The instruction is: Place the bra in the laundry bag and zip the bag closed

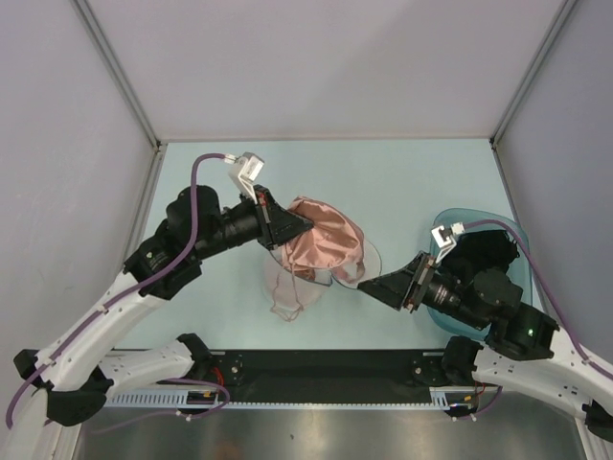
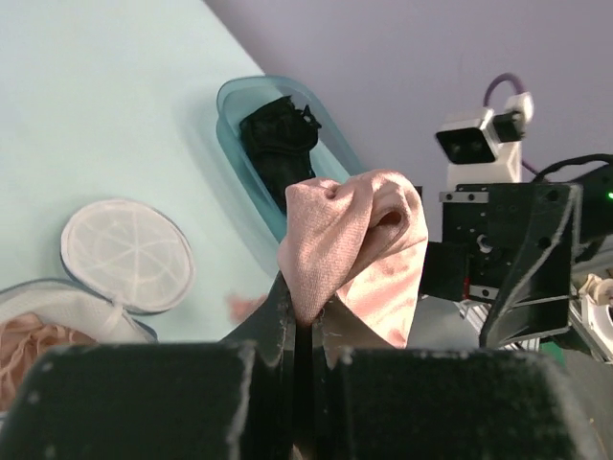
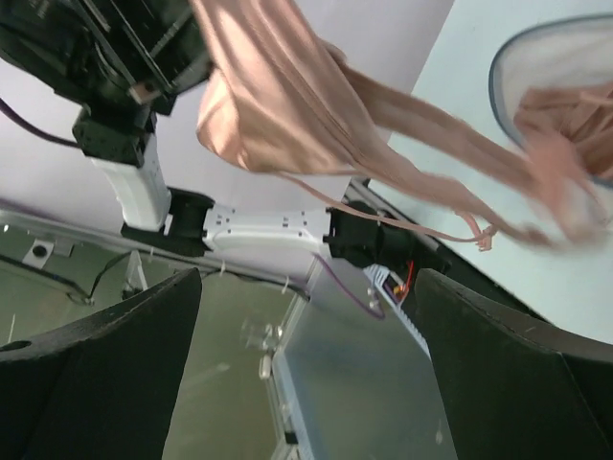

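Note:
My left gripper (image 1: 303, 226) is shut on a fold of the salmon-pink bra (image 1: 329, 241) and holds it up off the table. In the left wrist view the satin bunches out from between the shut jaws of the left gripper (image 2: 308, 324). The bra's thin straps dangle above the open white mesh laundry bag (image 1: 289, 292), which lies under it. One bag half (image 2: 126, 255) lies flat and the other half (image 2: 43, 321) holds bunched pink cloth. My right gripper (image 1: 370, 286) stands open just right of the bra with nothing between its fingers. From the right wrist, the bra (image 3: 259, 105) hangs overhead.
A translucent teal basin (image 1: 514, 244) holding a black garment (image 1: 482, 251) sits at the right, partly under my right arm. Grey walls enclose the pale table on three sides. The arm bases and a black rail run along the near edge.

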Controlling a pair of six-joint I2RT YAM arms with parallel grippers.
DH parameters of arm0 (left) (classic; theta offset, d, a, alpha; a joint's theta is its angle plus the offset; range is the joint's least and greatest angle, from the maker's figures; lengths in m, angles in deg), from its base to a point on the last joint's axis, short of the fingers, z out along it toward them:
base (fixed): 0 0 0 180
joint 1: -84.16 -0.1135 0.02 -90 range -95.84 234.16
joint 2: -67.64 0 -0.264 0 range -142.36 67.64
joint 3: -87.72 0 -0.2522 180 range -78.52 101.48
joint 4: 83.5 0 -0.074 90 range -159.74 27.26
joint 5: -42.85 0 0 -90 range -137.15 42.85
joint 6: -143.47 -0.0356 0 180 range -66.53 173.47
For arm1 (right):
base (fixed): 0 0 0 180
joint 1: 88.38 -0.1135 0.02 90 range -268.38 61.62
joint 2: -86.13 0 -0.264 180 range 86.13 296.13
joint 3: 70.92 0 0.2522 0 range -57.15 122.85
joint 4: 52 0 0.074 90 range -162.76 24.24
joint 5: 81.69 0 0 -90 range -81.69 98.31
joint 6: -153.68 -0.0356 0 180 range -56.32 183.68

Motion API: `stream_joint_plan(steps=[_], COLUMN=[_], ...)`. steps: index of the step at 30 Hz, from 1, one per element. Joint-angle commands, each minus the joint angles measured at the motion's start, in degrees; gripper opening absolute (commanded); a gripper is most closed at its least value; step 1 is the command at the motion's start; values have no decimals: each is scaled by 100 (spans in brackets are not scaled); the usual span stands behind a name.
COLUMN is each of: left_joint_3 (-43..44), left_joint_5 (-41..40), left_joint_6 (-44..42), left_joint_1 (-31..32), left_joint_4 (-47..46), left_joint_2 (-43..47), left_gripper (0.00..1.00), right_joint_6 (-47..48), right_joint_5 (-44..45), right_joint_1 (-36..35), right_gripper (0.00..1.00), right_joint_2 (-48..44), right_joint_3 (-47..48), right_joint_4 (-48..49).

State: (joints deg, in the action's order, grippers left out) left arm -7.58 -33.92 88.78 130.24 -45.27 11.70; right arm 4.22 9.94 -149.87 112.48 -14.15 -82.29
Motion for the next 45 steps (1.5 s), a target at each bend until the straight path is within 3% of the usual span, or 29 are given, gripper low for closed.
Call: stream_joint_plan(steps=[1,4,6,8,13,21,29,36,45], left_joint_3=[201,525,710,851,904,1142,1168,1054,1028], left_joint_5=[328,715,1057,1286,1673,2025,2393,2965,3141], left_joint_6=[-664,-893,-1078,-1184,-1518,-1527,-1360,-1159,-885], left_joint_1=[-29,-29,-29,-29,-29,-29,-29,-29,-29], left_joint_4=[-522,-321,-145,31,110,172,-12,163,470], left_joint_2=[277,189,110,118,145,-232,-286,-408,-733], left_gripper=[0,0,0,0,0,0,0,0,0], right_joint_6=[414,1576,1841,1597,929,884,304,523,1095], right_joint_5=[-1046,-1542,-1176,-1112,-2535,-2651,-2351,-2501,-3036], right_joint_1=[23,50,59,76,103,182,287,524,524], right_gripper=[100,100,100,100,100,100,100,100,100], right_joint_2=[-122,106,195,239,415,942,1118,1215,1250], right_joint_3=[-29,392,770,824,508,938,552,639,630], right_joint_4=[-184,-595,-946,-643,843,432,1283,1284,1856])
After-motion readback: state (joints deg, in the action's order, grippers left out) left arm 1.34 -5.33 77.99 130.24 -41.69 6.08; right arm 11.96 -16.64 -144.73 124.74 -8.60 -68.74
